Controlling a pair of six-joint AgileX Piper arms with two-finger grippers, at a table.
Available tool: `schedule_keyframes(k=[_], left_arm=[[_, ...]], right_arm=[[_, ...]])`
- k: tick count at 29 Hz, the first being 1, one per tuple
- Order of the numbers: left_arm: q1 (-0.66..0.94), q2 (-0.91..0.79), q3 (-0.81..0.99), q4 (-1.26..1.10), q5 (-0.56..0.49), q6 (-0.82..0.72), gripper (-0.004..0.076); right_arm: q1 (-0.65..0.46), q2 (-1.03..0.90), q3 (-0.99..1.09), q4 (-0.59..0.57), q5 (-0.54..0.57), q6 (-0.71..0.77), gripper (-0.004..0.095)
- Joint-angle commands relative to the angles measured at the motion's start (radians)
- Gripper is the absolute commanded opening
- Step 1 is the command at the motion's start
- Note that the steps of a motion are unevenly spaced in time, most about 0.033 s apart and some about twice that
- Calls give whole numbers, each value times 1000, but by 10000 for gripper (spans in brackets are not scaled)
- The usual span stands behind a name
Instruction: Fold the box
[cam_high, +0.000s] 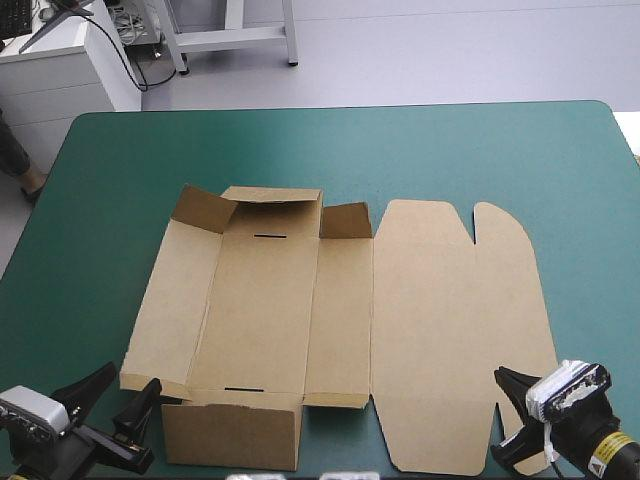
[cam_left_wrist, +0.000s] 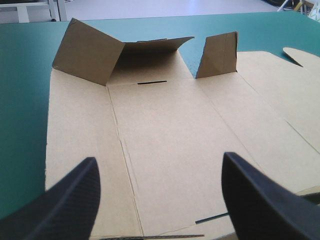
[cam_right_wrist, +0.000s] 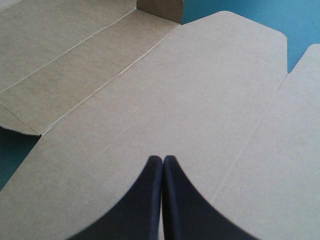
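On the table, high view: I am looking at the brown box (cam_high: 262, 310) lying near the middle of the teal-green table (cam_high: 500, 150). Its lid (cam_high: 450, 330) is lying flat toward the table's right edge, and its long side panels are lying flat too.
Walls, high view: the far wall (cam_high: 272, 196) is standing half raised with a flap at each end. The near wall (cam_high: 232, 435) is sticking up by the near edge, and I am judging it untucked.
Risk, high view: nothing is pinning the sheet, so a push on one wall is likely to slide the whole box instead of bending the crease.
Left gripper, left wrist view: the left gripper (cam_left_wrist: 159, 157) is hovering with its black fingers spread wide, holding nothing. The box's floor is lying between and ahead of them.
Far end, left wrist view: the far left flap (cam_left_wrist: 87, 52) and far right flap (cam_left_wrist: 217, 55) are leaning inward, and the slot (cam_left_wrist: 151, 82) is showing below the far wall.
Risk, left wrist view: I am worrying that raising a side panel could trap a leaning flap outside it, or spring the far wall flat again.
Right gripper, right wrist view: the right gripper (cam_right_wrist: 162, 160) is hanging over the lid with its fingers pressed together, gripping nothing.
Risk, right wrist view: closed fingers are giving me no hold here. Pressing down could crease the lid off its score, or drag the box sideways against the left gripper's work.
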Motion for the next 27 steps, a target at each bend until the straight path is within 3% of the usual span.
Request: schedule_keyframes(k=[1, 10, 16, 22, 27], left_arm=[[2, 57, -26, -19, -79, 1, 491], [2, 519, -238, -24, -65, -21, 450], [2, 835, -460, -10, 79, -47, 447], [50, 1050, -575, -20, 103, -43, 447], [186, 1160, -588, -22, 182, -4, 447]], right_arm=[[-6, 11, -24, -1, -75, 1, -17], [-6, 11, -24, 1, -75, 6, -17], [-6, 11, -24, 5, -75, 6, -19], [-6, 11, -24, 5, -75, 6, -19], [-6, 11, -24, 5, -75, 6, -19]])
